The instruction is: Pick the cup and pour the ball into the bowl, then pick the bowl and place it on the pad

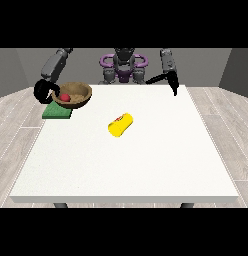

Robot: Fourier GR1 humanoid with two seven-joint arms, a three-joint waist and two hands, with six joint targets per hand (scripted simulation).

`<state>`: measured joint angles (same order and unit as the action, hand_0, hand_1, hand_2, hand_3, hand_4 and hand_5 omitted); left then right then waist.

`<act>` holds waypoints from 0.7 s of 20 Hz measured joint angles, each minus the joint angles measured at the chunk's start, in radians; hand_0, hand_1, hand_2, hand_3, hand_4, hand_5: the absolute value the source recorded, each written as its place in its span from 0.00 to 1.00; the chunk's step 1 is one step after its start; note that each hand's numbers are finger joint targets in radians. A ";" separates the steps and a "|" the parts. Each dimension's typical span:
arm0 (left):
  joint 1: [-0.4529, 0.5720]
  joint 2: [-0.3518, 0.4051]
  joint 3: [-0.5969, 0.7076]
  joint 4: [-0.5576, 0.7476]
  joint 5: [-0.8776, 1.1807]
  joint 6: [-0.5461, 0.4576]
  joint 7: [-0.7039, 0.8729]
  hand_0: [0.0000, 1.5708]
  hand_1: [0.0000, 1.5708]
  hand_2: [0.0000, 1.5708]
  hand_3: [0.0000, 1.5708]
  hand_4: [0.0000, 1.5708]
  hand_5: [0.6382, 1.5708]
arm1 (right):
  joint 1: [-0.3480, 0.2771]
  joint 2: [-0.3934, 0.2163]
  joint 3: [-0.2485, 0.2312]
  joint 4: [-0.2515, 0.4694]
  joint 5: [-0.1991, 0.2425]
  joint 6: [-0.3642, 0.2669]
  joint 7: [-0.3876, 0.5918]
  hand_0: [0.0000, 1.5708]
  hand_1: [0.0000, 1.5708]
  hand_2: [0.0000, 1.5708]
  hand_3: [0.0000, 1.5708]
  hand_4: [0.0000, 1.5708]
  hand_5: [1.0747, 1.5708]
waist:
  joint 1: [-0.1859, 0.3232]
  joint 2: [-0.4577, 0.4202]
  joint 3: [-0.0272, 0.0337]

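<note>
Hand at the view's left [42,93] is wrapping its black fingers around the near-left rim of the brown wooden bowl [78,98], which is hanging tilted just above the green pad [56,113] at the far-left corner of the large white table [126,165], its lower edge close over the pad; whether it is touching the pad cannot be told. Hand at the view's right [172,83] is hovering well apart over the table's far right edge, holding nothing, its fingers pointing downward and looking relaxed rather than curled

Inside the bowl a small red ball [65,97] is resting against the lower wall, so the pouring step appears done. Nearer the table's middle, a yellow cup [120,125] is lying on its side, its open end facing down and to the left

Judging by its look, the bowl is behaving as a stiff, fairly light shell with a smooth curved wall, best taken at the rim, as the hand is doing; tilted this way, the loose ball is likely rolling freely and could escape over the low side if the bowl is tipped further while being set down on the pad
</note>
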<state>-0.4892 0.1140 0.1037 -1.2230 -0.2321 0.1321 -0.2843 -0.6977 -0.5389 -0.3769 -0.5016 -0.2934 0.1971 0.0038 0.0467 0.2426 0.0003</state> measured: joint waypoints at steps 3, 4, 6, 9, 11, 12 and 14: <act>-0.021 -0.008 -0.003 0.006 -0.015 0.030 -0.031 0.00 0.00 0.00 0.00 0.00 0.99 | -0.007 -0.024 -0.020 0.008 -0.021 0.035 -0.016 1.00 1.00 1.00 0.87 0.66 0.98 | -0.005 0.048 0.0001; -0.014 -0.020 -0.018 -0.009 -0.026 0.040 -0.037 0.00 0.00 0.00 0.00 0.00 0.99 | -0.002 -0.040 -0.031 0.019 -0.026 0.048 -0.033 1.00 1.00 1.00 0.89 0.66 0.98 | 0.001 0.066 0.0005; -0.018 -0.035 -0.038 -0.042 -0.043 0.061 -0.044 0.00 0.00 0.00 0.00 0.00 0.99 | 0.001 -0.071 -0.045 0.036 -0.030 0.071 -0.070 1.00 1.00 1.00 0.86 0.64 0.99 | 0.010 0.111 0.0010; -0.022 -0.040 -0.056 -0.098 -0.062 0.079 -0.037 0.00 0.00 0.00 0.00 0.00 0.99 | 0.007 -0.126 -0.061 0.059 -0.027 0.108 -0.126 1.00 1.00 1.00 0.22 0.65 1.00 | 0.016 0.169 0.0015; -0.030 -0.029 -0.054 -0.142 -0.059 0.074 -0.016 0.00 0.00 0.00 0.00 0.00 0.99 | 0.019 -0.159 -0.065 0.075 -0.018 0.127 -0.167 1.00 1.00 1.00 0.00 0.67 0.99 | 0.016 0.197 0.0017; -0.024 -0.032 -0.059 -0.160 -0.065 0.079 -0.013 0.00 0.00 0.00 0.00 0.00 0.99 | 0.020 -0.175 -0.065 0.081 -0.012 0.133 -0.181 1.00 1.00 1.00 0.00 0.66 1.00 | 0.018 0.206 0.0019; -0.020 -0.030 -0.064 -0.210 -0.072 0.087 0.000 0.00 0.00 0.00 0.00 0.00 0.99 | 0.020 -0.201 -0.073 0.097 -0.009 0.155 -0.223 1.00 1.00 1.00 0.00 0.66 1.00 | 0.013 0.242 0.0023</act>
<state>-0.5088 0.0844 0.0400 -1.4328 -0.3045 0.2194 -0.2845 -0.6780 -0.7404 -0.4500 -0.4046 -0.3024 0.3521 -0.2190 0.0599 0.4845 0.0025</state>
